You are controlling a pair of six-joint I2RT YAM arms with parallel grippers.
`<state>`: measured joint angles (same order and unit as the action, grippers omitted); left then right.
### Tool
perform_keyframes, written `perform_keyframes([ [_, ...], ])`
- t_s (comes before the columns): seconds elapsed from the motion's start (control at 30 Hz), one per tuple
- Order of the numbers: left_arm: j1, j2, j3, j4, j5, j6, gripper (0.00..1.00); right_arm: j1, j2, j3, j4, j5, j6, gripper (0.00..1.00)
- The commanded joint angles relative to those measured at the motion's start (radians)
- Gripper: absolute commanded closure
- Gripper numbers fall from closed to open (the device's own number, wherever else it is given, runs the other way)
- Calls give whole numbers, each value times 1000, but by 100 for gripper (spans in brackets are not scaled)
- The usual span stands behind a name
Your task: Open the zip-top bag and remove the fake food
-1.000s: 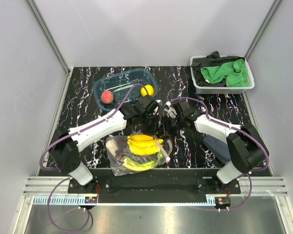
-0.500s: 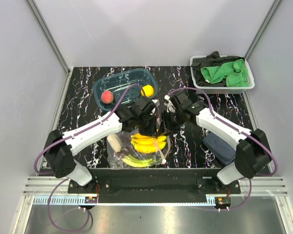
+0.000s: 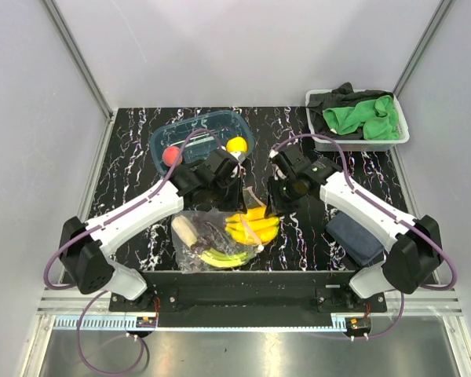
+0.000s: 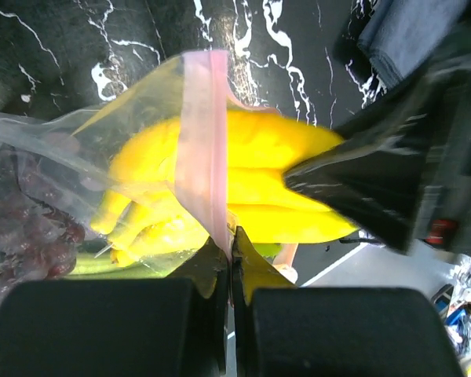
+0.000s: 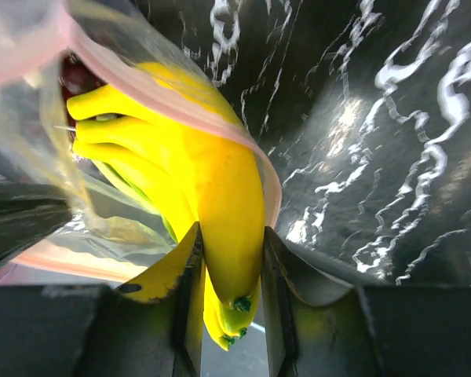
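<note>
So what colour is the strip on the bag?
Pink zip strip, best in left wrist view.

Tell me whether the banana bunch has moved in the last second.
Yes. The banana bunch has shifted right, toward the dark blue cloth, sliding partly out of the zip-top bag.

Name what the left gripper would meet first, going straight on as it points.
The left gripper pinches the zip-top bag by its pink strip; straight on, probably the banana bunch just behind the plastic, though depth is unclear.
</note>
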<state>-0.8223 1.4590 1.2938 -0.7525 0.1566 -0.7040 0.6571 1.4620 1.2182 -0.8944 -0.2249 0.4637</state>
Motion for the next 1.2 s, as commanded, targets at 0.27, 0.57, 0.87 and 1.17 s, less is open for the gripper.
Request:
perform_keyframes([
  [0.27,44,-147,-113,28,-57,-3,100,12,-31,238,-236,177,-131,100],
  [0.57,109,-215,-146,-19,-100,38,100,9,-115,291,-259,378,-117,100],
  [0.87,186,-267,-208,-57,-95,54,100,-14,-111,448,-200,322,-126,100],
  [1.17,192,-293,-241,-79,6,60,100,-163,180,616,90,66,-69,100],
])
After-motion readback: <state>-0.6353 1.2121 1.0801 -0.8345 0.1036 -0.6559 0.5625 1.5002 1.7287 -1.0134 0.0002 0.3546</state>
